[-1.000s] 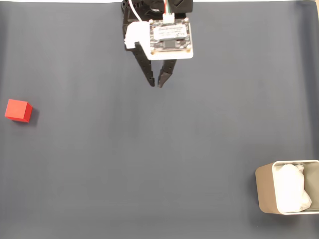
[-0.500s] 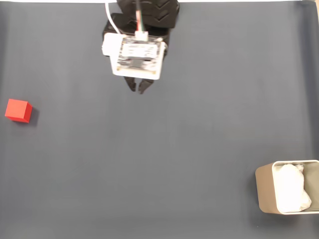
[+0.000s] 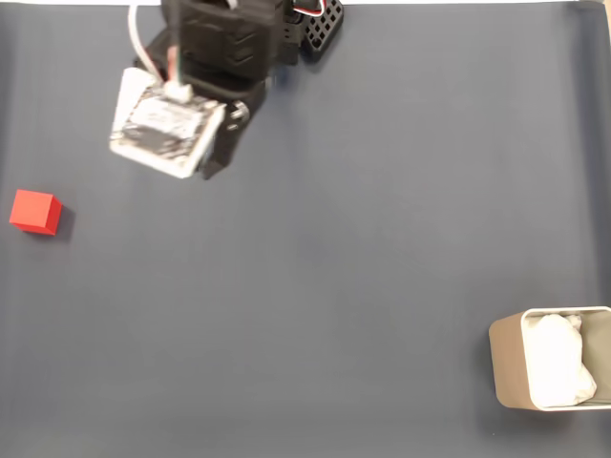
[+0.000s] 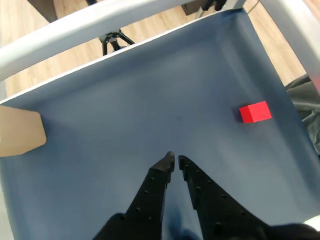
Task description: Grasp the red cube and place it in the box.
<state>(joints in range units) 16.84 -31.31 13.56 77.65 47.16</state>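
Note:
The red cube (image 3: 35, 212) rests on the dark mat at the far left edge in the fixed view; in the wrist view the red cube (image 4: 255, 112) lies ahead and to the right of my fingers. My gripper (image 4: 176, 160) hangs over bare mat, shut with its black tips almost touching and nothing between them. In the fixed view the arm sits at the top left, its white wrist board (image 3: 167, 134) covering the fingers, well up and right of the cube. The beige box (image 3: 511, 367) with white paper inside stands at the bottom right corner; the box (image 4: 20, 132) shows at the wrist view's left edge.
The dark blue-grey mat (image 3: 334, 267) covers the whole table. In the wrist view a white frame bar (image 4: 100, 22) and wooden floor lie past the mat's far edge. Open mat stretches between the cube and the box.
The arm has swung left in the fixed view, from top centre toward the cube's side, and the wrist has tilted. The fingers stay together. Cube and box have not moved.

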